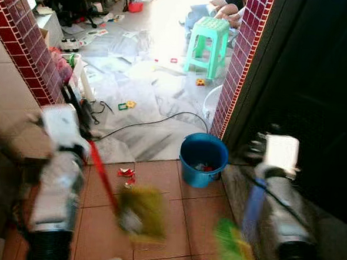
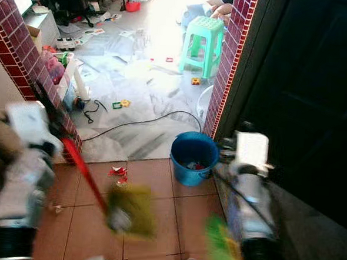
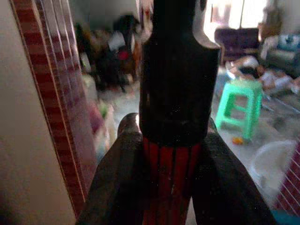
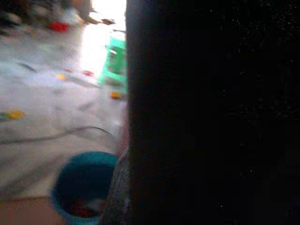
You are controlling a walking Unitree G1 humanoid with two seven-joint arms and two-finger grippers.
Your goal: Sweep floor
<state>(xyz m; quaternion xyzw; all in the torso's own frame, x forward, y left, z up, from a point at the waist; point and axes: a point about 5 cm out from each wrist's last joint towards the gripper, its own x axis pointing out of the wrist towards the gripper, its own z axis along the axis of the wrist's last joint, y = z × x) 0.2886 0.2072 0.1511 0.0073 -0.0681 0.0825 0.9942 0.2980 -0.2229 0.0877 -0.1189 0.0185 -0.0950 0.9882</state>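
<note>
Left gripper (image 3: 171, 154) — one dustpan (image 1: 134, 211), seemingly.

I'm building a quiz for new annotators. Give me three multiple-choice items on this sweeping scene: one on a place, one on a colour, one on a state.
1. Where is the bucket?
A. beside the tiled pillar
B. under the stool
C. on a shelf

2. What colour is the dustpan handle?
A. blue
B. red
C. white

3. What is the left end effector doing?
A. hanging open
B. holding the bucket
C. gripping the dustpan handle

Answers: 1 A, it stands at the pillar's foot; 2 B, red in the head views; 3 C, the wrist view shows fingers clamped around it.
</note>
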